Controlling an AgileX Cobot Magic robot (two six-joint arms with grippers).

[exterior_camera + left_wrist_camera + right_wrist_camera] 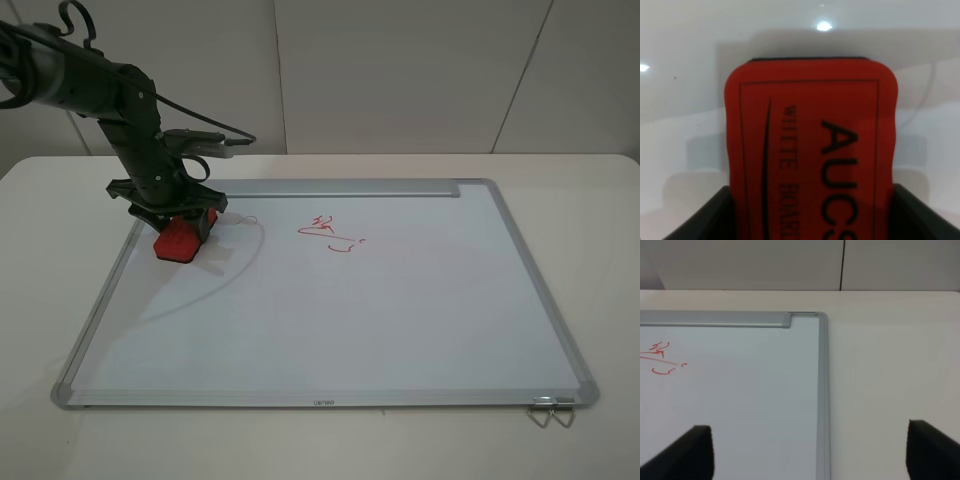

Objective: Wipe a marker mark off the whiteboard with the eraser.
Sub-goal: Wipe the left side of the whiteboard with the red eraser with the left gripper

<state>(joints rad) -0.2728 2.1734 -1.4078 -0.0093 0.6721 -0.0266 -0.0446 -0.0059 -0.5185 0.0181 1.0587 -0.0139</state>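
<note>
So the whiteboard (350, 320) lay flat and took up most of the worktop (610, 300). Its metal tray strip (340, 187) ran along the worktop's far edge, and a pair of wire clips (552, 410) stuck out at the near-right corner.

The left gripper (175, 218) was down over the board's far-left corner. Its fingers were pinching the red eraser (177, 243) from both sides, one dark finger on each long side in the wrist view, with the black "AUCS" lettering facing up. The eraser sat on the white surface just inside the left frame, tilted a bit. I couldn't tell if the felt was pressed flat.

A sparse red squiggle (330, 235) with a curled tail and a tiny separate tick sat toward the far edge, roughly mid-board and well apart from the eraser.

The right gripper (810, 432) only showed up in its own wrist view. Its fingers were spread wide with nothing between them, and past them you could see the board's far-right corner and bare worktop.
</note>
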